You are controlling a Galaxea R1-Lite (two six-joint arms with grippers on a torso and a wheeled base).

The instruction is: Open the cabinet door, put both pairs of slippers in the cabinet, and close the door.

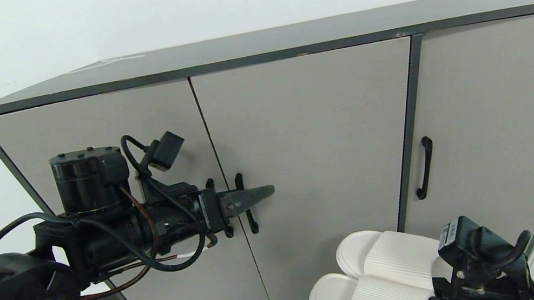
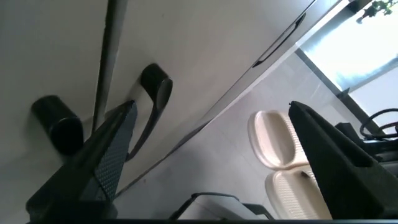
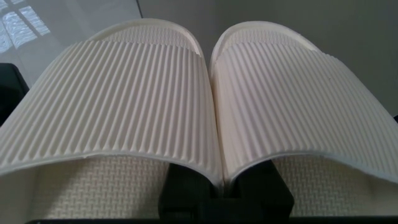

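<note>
My left gripper [image 1: 267, 190] sits level at the seam between the cabinet's [image 1: 317, 124] left and middle doors. Its flat, tapered fingers [image 2: 109, 158] are spread wide, and the middle door's slim black bow handle [image 2: 158, 102] stands between them, near one finger. The neighbouring door's handle [image 2: 59, 121] is just beside it. All the matte grey doors are closed under a dark, smooth top. The right-hand door carries another curved black handle [image 1: 424, 167]. My right gripper [image 3: 227, 186] is clamped on the pair of white slippers [image 1: 376, 273], pinching their touching inner edges. Their ribbed straps arch side by side in front of the middle door's lower part.
</note>
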